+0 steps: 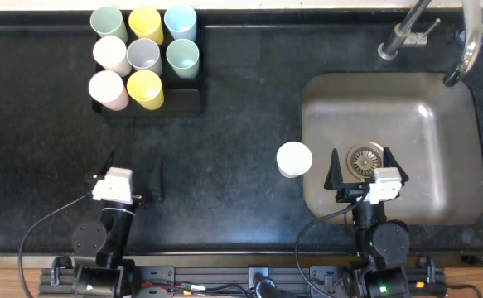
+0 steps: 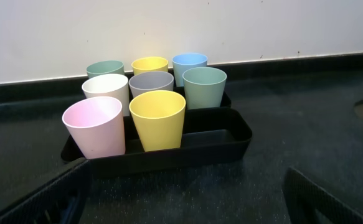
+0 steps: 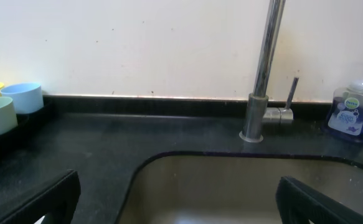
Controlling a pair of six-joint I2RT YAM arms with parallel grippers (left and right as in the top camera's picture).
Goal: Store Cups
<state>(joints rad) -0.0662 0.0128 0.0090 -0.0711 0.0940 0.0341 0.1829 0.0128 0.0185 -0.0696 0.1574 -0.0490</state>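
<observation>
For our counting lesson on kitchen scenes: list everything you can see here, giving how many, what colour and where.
tray: 1, black, back left of the counter, one front slot free
green cups: 2, pale green, in the tray
yellow cups: 2, yellow, in the tray
blue cup: 1, light blue, in the tray
grey cup: 1, grey, tray's middle
pink cup: 1, pink, tray's front
white cup: 1, white, in the tray
loose white cup: 1, white, on the counter beside the sink
counter: 1, black
sink: 1, steel, right
tap: 1, chrome, behind the sink
soap bottle: 1, blue, by the tap
left arm: 1, black, jaws open
right arm: 1, black, jaws open
</observation>
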